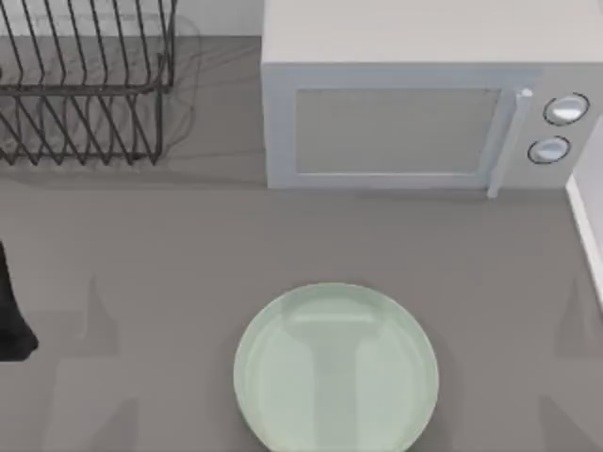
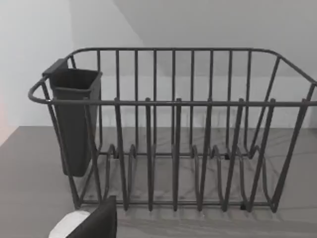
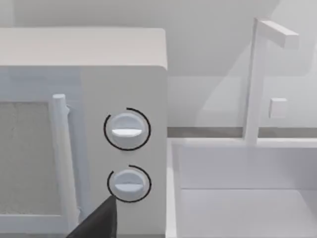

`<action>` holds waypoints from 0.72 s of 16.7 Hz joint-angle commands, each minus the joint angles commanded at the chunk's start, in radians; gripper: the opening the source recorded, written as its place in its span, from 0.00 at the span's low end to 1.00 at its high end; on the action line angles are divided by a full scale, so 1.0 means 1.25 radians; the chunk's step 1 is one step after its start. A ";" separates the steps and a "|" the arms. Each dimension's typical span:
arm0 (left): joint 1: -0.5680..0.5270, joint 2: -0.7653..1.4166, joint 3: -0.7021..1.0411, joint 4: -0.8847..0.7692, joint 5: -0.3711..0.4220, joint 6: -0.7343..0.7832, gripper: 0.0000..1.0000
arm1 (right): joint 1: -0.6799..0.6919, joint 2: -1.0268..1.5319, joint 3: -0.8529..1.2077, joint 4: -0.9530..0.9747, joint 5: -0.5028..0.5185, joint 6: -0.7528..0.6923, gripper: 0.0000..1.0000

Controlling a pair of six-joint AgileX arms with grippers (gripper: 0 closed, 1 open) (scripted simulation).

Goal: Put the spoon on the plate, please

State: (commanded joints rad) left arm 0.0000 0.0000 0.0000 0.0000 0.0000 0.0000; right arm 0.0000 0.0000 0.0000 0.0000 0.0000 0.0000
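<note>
Pale-green glossy plate [image 1: 335, 367] bottom centre of surface, likely slippery/fragile; spoon location and jaws state: cannot tell.

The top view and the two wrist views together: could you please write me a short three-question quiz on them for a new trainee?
1. True or false: the plate is bare.
2. What hangs inside one end of the dish rack? A) a cup B) a dark caddy C) a towel
3. Fill in: the microwave has ___ round knobs beside its door.

Key: 1 true; 2 B; 3 two.
</note>
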 joint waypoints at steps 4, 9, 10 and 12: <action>0.005 0.024 0.021 -0.016 0.000 0.008 1.00 | 0.000 0.000 0.000 0.000 0.000 0.000 1.00; 0.039 0.227 0.202 -0.141 0.000 0.068 1.00 | 0.000 0.000 0.000 0.000 0.000 0.000 1.00; 0.049 0.293 0.259 -0.176 0.001 0.085 1.00 | 0.000 0.000 0.000 0.000 0.000 0.000 1.00; 0.071 0.446 0.380 -0.253 0.001 0.123 1.00 | 0.000 0.000 0.000 0.000 0.000 0.000 1.00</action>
State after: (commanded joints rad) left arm 0.0891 0.5576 0.4753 -0.3165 0.0009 0.1542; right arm 0.0000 0.0000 0.0000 0.0000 0.0000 0.0000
